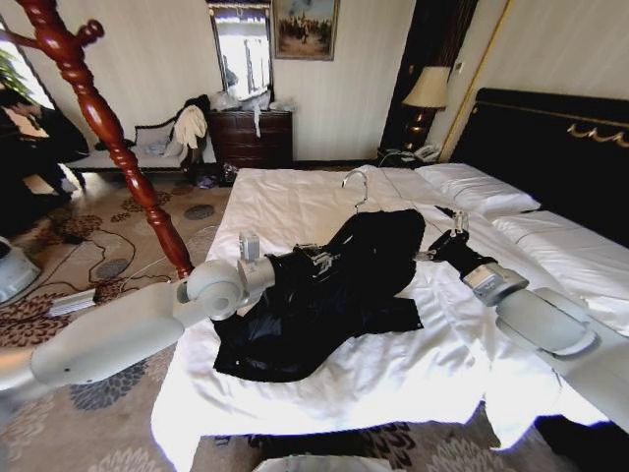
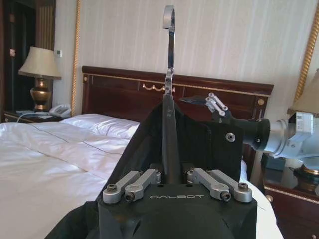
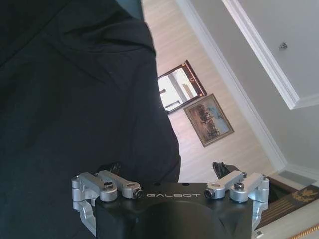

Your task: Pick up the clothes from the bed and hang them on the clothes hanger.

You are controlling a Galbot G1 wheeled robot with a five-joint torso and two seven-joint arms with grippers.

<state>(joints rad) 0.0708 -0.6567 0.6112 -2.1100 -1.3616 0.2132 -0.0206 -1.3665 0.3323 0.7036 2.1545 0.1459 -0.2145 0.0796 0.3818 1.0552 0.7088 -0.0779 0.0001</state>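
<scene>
Both your grippers are working the clothes [image 1: 324, 295] on the bed [image 1: 295, 197].
Your left gripper [image 2: 172, 175] is clamping the hanger [image 2: 169, 74]; your right gripper [image 1: 439, 243], fingers spread, is touching the cloth.

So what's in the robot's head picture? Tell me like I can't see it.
A black garment lies on a white bed, a silver hanger hook poking up behind it. The left end effector and right end effector reach in from both sides.

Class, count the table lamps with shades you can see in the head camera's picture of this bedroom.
1: a cream-shaded table lamp with a dark base stands beside the tall black headboard, beyond the wide white bed. Others may be hidden.
</scene>
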